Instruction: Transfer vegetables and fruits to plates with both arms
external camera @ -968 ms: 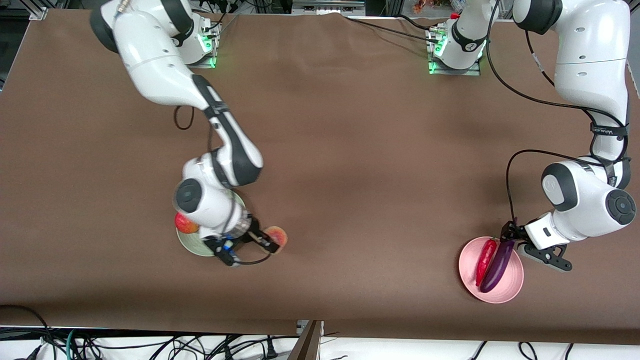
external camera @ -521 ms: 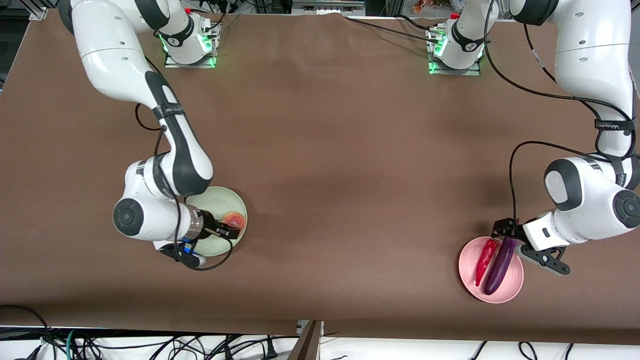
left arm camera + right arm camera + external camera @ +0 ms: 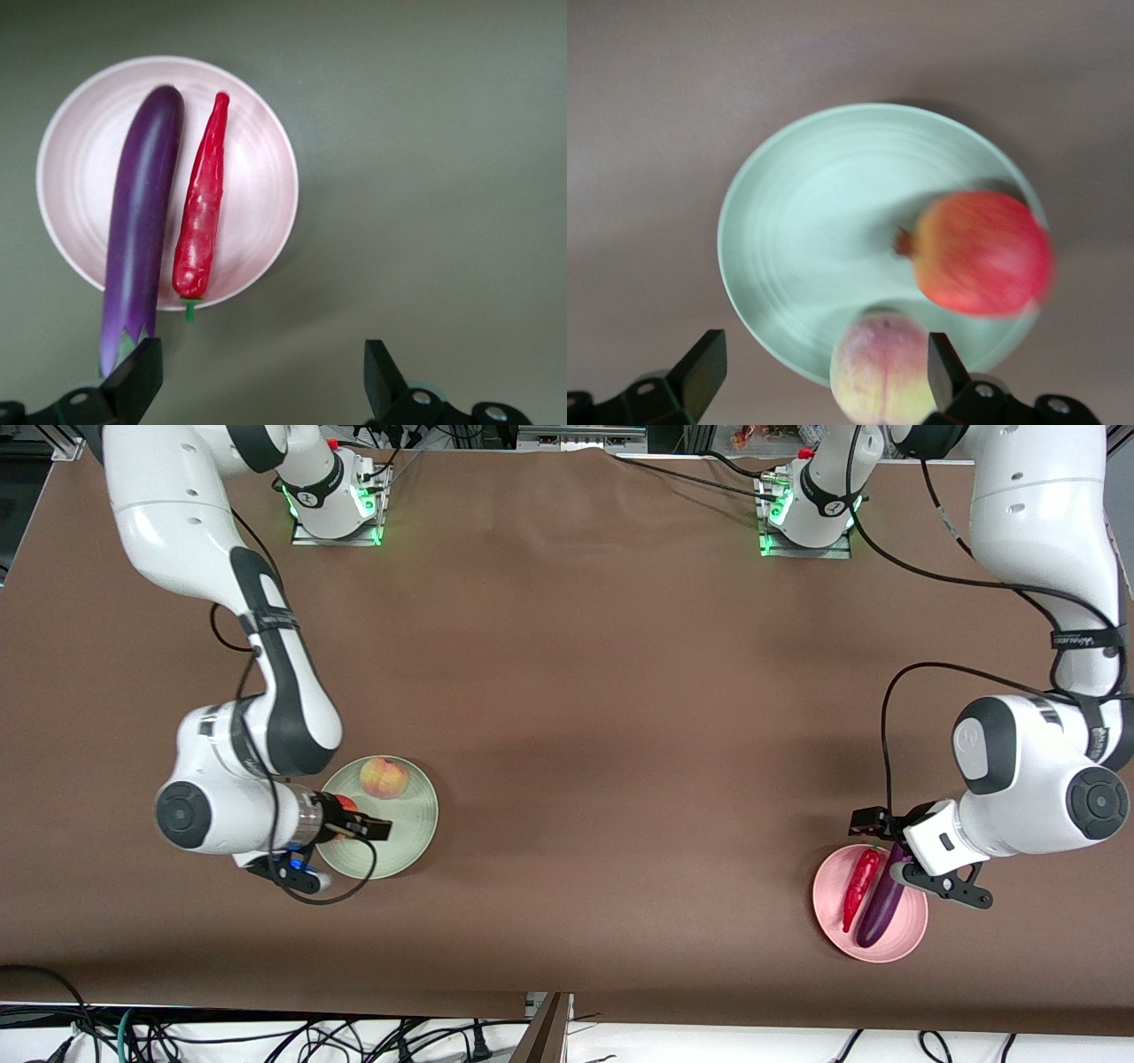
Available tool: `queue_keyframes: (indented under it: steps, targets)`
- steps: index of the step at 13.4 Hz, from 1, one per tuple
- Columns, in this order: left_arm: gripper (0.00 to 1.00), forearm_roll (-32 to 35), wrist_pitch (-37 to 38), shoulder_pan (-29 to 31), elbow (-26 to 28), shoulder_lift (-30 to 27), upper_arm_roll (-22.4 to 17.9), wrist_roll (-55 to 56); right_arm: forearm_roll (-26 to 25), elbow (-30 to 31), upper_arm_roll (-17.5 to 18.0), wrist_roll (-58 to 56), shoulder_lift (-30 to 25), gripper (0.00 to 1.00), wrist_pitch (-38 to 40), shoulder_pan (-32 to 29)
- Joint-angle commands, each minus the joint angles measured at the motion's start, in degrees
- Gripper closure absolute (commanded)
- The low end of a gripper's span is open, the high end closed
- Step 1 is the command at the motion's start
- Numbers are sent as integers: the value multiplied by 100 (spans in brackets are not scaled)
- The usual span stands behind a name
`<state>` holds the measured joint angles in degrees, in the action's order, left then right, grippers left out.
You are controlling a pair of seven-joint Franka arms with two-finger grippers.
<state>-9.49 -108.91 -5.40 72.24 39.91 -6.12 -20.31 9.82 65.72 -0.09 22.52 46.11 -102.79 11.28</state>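
The peach [image 3: 384,777] and the red fruit [image 3: 982,253] sit on the green plate [image 3: 409,836], the peach at its 12 o'clock. The eggplant [image 3: 879,905] and chili [image 3: 859,886] lie side by side on the pink plate [image 3: 905,945].

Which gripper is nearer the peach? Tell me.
Right. The right gripper, open, is over the green plate beside the peach; the left gripper, open, is over the pink plate.

The right gripper [image 3: 372,831] has swung from beside the green plate [image 3: 416,841], where it held the peach [image 3: 384,777] clear of the rim a second ago, to a spot over the plate — its fingers now spread and empty. The peach now lies on the plate, released, on the part farther from the front camera. The left gripper [image 3: 873,824] has drawn up from the pink plate [image 3: 912,939], shifting slightly toward the table's middle — fingers apart.
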Motion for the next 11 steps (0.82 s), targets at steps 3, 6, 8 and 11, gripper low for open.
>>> queue_keyframes:
  steps: [3, 6, 8, 11]
  targets:
    - [0, 193, 968, -103, -18, -1176, -135, 1361, -815, 1175, 79, -738, -2522, 0, 1612, 15]
    - [0, 220, 1248, 81, 588, -2081, -135, 1380, -824, 2802, 26, -1109, -4290, 0, 1167, 6]
    - [0, 263, 1792, 179, 659, -2573, -135, 1406, -833, 2745, -148, -1528, -4392, 0, 1174, 6]
    - [0, 299, 2365, 205, 1062, -3233, -135, 2056, -815, 2656, -245, -1804, -4330, 0, 1183, -47]
